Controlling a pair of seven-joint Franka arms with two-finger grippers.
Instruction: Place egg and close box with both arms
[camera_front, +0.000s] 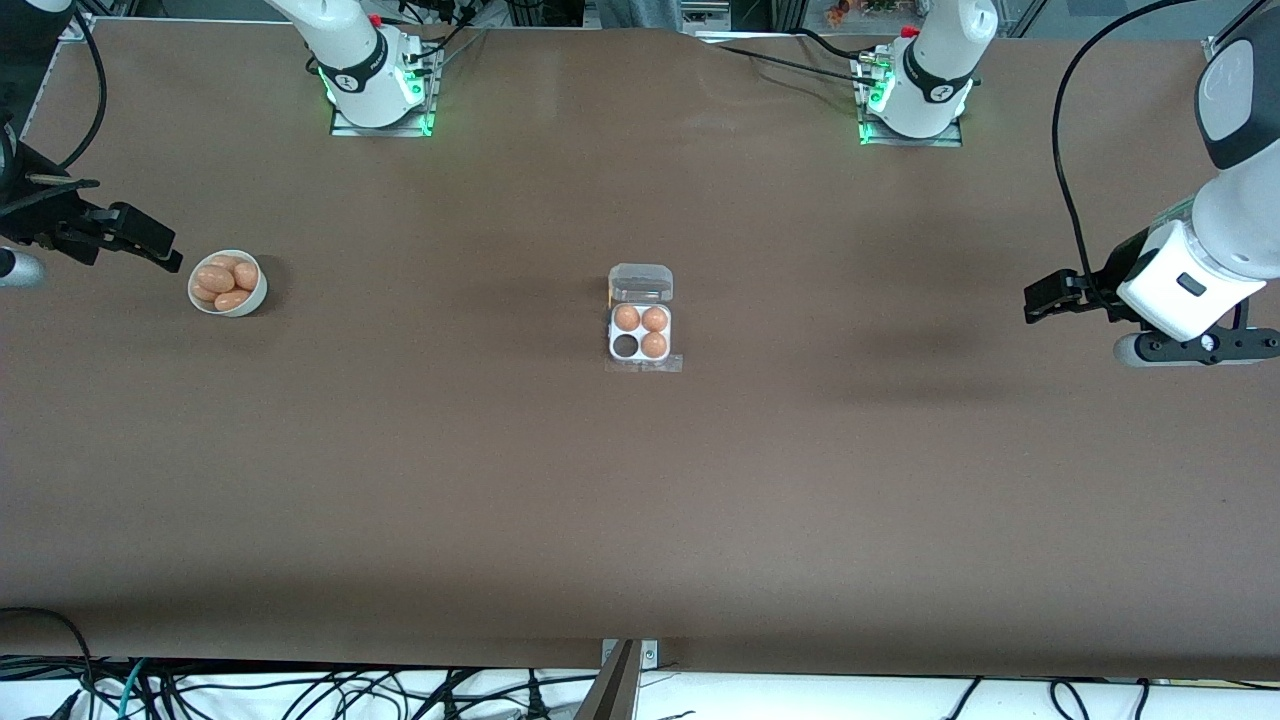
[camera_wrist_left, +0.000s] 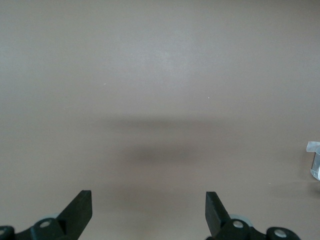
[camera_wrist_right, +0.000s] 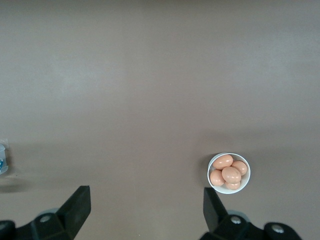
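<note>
Broad brown table, soft shadows across it, tangled cables along its near edge

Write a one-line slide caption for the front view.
Open box with three eggs mid-table, bowl of eggs near the open right gripper; open left gripper waits.

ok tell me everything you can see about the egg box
The egg box is a small square white tray with four cells and a hinged clear plastic lid. The lid is open, lying flat on the table on the side toward the robots' bases. Three cells hold tan-orange eggs; the fourth, nearer the front camera on the right arm's side, is empty and dark. The box sits mid-table on the brown surface, and nothing else touches it.
</note>
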